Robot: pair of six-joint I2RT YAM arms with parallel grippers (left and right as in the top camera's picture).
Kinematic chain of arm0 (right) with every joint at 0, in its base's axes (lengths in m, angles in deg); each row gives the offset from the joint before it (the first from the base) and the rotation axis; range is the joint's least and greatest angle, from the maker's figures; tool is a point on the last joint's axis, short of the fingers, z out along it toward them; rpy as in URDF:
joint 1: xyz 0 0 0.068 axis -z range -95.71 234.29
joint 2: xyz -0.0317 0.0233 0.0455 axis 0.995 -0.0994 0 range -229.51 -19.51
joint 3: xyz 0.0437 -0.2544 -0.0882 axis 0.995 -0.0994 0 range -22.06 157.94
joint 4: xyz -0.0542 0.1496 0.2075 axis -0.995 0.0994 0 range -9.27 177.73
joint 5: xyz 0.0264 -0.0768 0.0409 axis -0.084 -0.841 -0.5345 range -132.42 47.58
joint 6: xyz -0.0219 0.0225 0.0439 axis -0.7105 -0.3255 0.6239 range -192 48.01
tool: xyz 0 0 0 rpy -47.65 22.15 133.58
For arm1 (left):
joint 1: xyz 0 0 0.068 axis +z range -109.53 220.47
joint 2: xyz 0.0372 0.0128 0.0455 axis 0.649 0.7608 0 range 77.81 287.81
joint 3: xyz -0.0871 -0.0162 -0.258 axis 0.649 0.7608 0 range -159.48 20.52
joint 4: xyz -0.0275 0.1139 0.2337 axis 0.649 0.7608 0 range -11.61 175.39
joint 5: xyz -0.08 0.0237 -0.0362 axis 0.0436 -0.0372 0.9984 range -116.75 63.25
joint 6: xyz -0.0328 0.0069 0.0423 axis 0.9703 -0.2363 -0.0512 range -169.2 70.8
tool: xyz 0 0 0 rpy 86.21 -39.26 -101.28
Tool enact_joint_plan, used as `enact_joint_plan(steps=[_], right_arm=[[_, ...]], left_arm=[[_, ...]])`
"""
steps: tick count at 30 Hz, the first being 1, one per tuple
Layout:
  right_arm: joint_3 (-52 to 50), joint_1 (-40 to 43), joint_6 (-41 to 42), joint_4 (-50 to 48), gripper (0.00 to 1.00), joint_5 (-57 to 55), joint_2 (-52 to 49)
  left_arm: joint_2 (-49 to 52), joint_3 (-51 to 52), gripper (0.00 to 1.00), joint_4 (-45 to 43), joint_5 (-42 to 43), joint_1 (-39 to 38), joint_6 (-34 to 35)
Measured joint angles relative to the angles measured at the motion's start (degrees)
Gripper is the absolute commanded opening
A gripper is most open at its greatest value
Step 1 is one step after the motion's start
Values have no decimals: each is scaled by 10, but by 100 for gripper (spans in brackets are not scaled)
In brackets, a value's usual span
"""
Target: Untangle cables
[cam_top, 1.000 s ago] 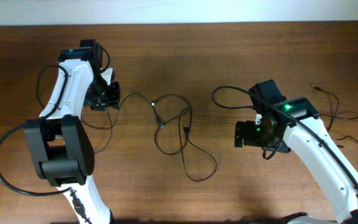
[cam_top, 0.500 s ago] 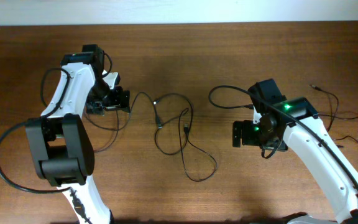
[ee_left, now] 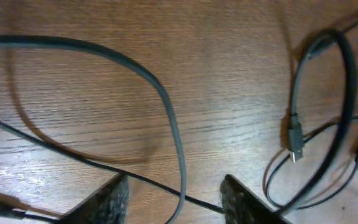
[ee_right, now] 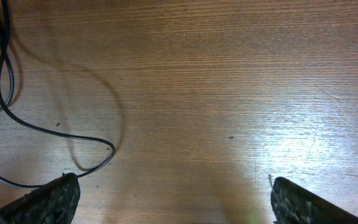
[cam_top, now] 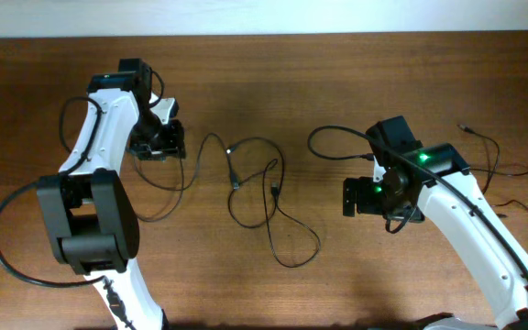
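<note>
The cables [cam_top: 274, 190] lie in a loose knot of crossing loops at the middle of the bench [cam_top: 337, 73], between my two arms, and one run leads off to my left hand [cam_top: 160, 140]. From the left wrist, my left hand [ee_left: 176, 196] has its fingers apart, with a thin strand [ee_left: 55, 151] of cable crossing the gap between them. The gap is far wider than the wire, so I judge nothing is pinched. A plug [ee_left: 295, 140] sits off to the side among the loops. My right hand [ee_right: 173, 199] hovers wide open over bare wood, empty, with a cable curling just beside one finger.

I take this to be the grasping step: getting hold of one end before drawing it out. Next, my left hand stays open near that thin strand. My right hand probably has to reach in toward the knot and pin or lift a crossing loop, so that pulling loosens the knot instead of tightening it.
</note>
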Motion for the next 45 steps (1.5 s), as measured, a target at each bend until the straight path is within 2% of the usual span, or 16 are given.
enact_joint_plan(steps=[3, 4, 6, 8, 16, 20, 24, 27, 29, 33, 38, 39, 40, 41, 42, 45], right_arm=[[0, 0, 0, 0, 98, 0, 0], [0, 0, -1, -1, 98, 0, 0], [0, 0, -2, -3, 98, 0, 0], [0, 0, -2, -10, 98, 0, 0], [0, 0, -2, -15, 98, 12, 0], [0, 0, -3, -23, 98, 60, 0], [-5, -9, -3, -56, 98, 109, -4], [-24, -54, -3, -101, 98, 136, -23], [-28, -109, -3, -157, 98, 148, -47], [-28, -207, -4, -275, 99, 105, -100], [-28, -242, -4, -329, 99, 53, -182], [-28, -242, -4, -333, 79, 45, -204], [-28, -242, -7, -335, 50, 40, -224], [-28, -242, -5, -334, 14, 38, -227], [-28, -242, -6, -334, 4, 36, -228], [-26, -240, -5, -323, 4, 34, -228]], left_arm=[[0, -2, 48, -2, -7, 0, 7], [-1, -6, 55, -2, -6, 0, 7], [-17, -10, 80, -2, -2, 0, 12], [-35, -14, 92, 6, 5, -2, 15], [-42, 42, 100, -19, 9, -46, 16], [-42, 90, 99, -54, 9, -61, 16], [-42, 96, 100, -65, 9, -61, 16], [-42, 81, 99, -61, 9, -61, 16], [-50, 34, 99, -60, 9, -61, 16], [-85, 12, 99, -61, 9, -61, 16], [-88, 12, 99, -60, 9, -61, 16], [-88, 12, 99, -60, 9, -61, 16], [-88, 12, 99, -60, 9, -61, 16], [-88, 12, 99, -60, 9, -61, 16], [-88, 12, 99, -60, 9, -61, 16], [-88, 12, 99, -60, 9, -61, 16]])
